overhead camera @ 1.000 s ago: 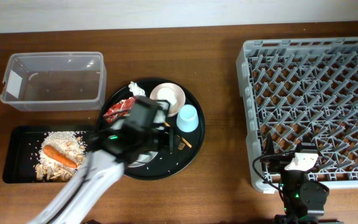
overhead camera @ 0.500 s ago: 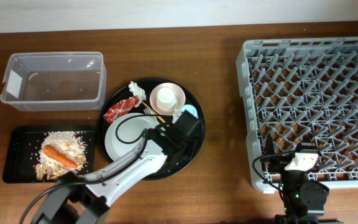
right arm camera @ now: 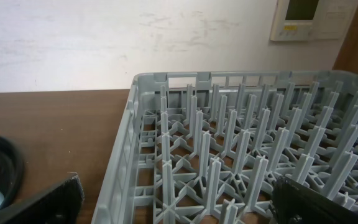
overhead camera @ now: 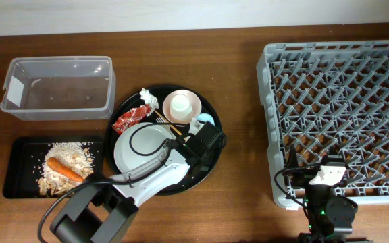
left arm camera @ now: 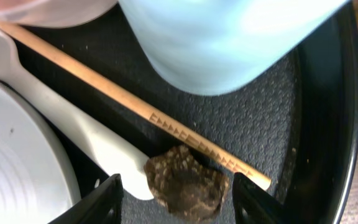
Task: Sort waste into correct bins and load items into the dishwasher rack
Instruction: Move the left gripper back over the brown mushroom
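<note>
Left gripper [left arm camera: 179, 200]: jaws open, one finger on each side of the dark lump [left arm camera: 185, 183], nothing clamped – the fingers [left arm camera: 109, 200] stand clear of it in the left wrist view. The lump sits on the round black tray [left arm camera: 316, 124], butted against the end of the white fork [left arm camera: 73, 124] handle and right beside a wooden chopstick [left arm camera: 129, 102] that runs diagonally past it. The light blue cup [left arm camera: 229, 43] is just beyond the chopstick, the white plate [left arm camera: 11, 174] beside the fork, and the edge of the cream-pink bowl [left arm camera: 42, 9] shows at the top corner.

Overhead: the left gripper [overhead camera: 204, 142] is over the right part of the round tray [overhead camera: 188, 187], partly covering the cup [overhead camera: 204, 121]. On the same tray are the plate [overhead camera: 140, 145], the bowl [overhead camera: 182, 106], the red wrapper [overhead camera: 130, 118] and the crumpled tissue [overhead camera: 148, 96]. The clear tub [overhead camera: 59, 61] is on the counter [overhead camera: 242, 101] to the upper left, with no waste visible inside. The shallow black tray [overhead camera: 19, 145] below it holds the rice [overhead camera: 69, 156] and the carrot [overhead camera: 66, 169].

Right gripper [right arm camera: 179, 205]: jaws spread wide, empty, facing into the dishwasher rack [right arm camera: 229, 155] from its near edge. In the overhead view the rack [overhead camera: 343, 115] has no items in it – only pegs.
</note>
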You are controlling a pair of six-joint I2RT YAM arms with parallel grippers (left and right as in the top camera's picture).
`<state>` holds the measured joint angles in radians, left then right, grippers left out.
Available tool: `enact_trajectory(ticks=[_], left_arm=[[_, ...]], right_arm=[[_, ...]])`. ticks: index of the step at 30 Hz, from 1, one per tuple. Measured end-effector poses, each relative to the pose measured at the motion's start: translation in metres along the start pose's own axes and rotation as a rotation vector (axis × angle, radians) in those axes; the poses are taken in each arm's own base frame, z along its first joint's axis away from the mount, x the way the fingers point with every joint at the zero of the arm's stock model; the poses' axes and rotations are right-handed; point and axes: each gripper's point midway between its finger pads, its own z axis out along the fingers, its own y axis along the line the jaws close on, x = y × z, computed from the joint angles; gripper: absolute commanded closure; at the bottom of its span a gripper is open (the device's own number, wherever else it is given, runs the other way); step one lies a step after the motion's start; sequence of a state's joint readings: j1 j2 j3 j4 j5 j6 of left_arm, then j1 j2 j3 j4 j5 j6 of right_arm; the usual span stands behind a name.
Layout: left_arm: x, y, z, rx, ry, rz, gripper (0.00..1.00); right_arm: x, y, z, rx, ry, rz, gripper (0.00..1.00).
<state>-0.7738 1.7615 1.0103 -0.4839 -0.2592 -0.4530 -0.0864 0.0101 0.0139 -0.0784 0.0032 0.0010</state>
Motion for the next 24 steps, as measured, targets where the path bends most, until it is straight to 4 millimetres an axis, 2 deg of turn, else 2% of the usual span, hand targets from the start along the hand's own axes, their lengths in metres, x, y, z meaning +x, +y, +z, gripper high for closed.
enact_trajectory(ticks=[11, 14, 24], left_arm=[[0.002, -0.001, 0.011, -0.011, 0.006, 0.003, 0.46], [0.001, -0.001, 0.011, -0.01, 0.003, 0.003, 0.56], [0.0, -0.002, 0.011, -0.008, -0.002, 0.0, 0.65]], right_arm=[[0.0, 0.0, 0.0, 0.0, 0.0, -0.001, 0.01], [0.0, 0.0, 0.0, 0.0, 0.0, 0.0, 0.01], [0.0, 0.0, 0.0, 0.0, 0.0, -0.001, 0.01]])
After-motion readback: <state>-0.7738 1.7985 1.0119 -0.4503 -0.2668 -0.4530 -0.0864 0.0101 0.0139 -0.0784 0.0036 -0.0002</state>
